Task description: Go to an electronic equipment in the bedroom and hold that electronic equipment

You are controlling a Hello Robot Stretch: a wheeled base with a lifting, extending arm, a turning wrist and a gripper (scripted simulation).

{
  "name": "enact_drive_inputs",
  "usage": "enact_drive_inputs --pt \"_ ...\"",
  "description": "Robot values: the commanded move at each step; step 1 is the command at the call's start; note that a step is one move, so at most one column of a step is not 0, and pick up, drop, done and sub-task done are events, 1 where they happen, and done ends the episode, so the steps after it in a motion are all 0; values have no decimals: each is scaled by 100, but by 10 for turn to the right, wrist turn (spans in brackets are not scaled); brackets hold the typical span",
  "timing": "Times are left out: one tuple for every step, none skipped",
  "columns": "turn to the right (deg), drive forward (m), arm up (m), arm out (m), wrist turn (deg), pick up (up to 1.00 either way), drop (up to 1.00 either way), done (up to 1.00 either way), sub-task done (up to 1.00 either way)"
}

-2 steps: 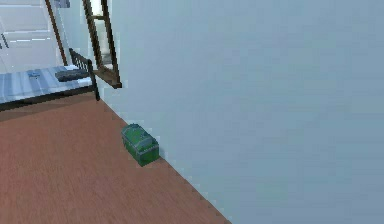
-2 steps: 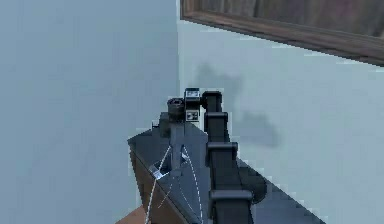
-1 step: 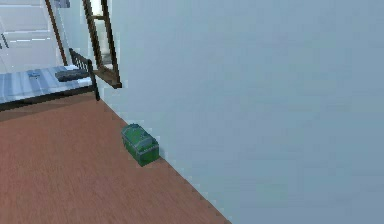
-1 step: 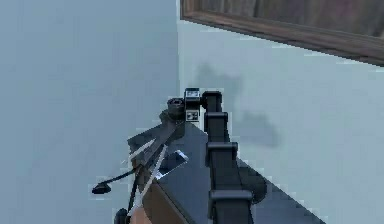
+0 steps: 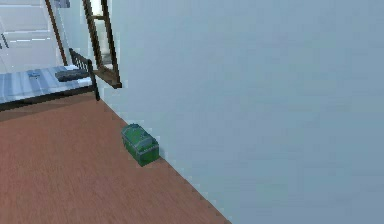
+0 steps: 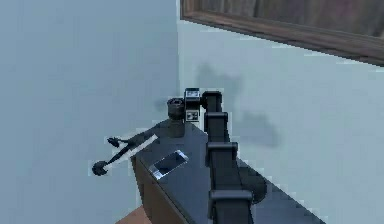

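**A:** What sits closest in the arm side view?

**B:** The arm (image 6: 226, 175), a dark square bar rising from the bottom edge over a dark worktop (image 6: 275, 205). Just left of the bar a phone-like slab (image 6: 170, 163) lies flat on that worktop near its left edge. It is pale at the rim and dark on its face, and it is the one thing here that looks electronic.

**A:** And the gripper?

**B:** The gripper (image 6: 107, 154) stretches left from the two white squares (image 6: 185, 102). Its thin fingers (image 6: 130, 150) slant down past the worktop's left edge, and the slab lies just below and to the right of them. I cannot tell whether the fingers touch the slab, whether they grip anything, or how they are set.

**A:** What is behind that?

**B:** Pale wall, with a wooden-framed dark brown panel at the upper right.

**A:** What does the forward view add?

**B:** Another stretch of the room. Nearest is the reddish wood floor (image 5: 70, 170), with a green box (image 5: 140, 144) standing on it close to the pale wall (image 5: 260, 90). Farther off on the left is a bed (image 5: 35, 88) with a striped blue cover. A dark flat thing (image 5: 70, 73) lies on the bed, too small to name. Beyond the bed's end a ladder-like wooden frame (image 5: 103, 45) hangs on the wall. Farthest, at the top left, are white door panels (image 5: 25, 35).
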Motion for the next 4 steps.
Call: enact_drive_inputs --pt "0 0 0 0 450 0 0 0 0" --pt "0 0 0 0 90 0 0 0 0" --pt "0 0 -30 0 0 0 0 0 0" --pt "0 0 0 0 0 100 0 0 0"
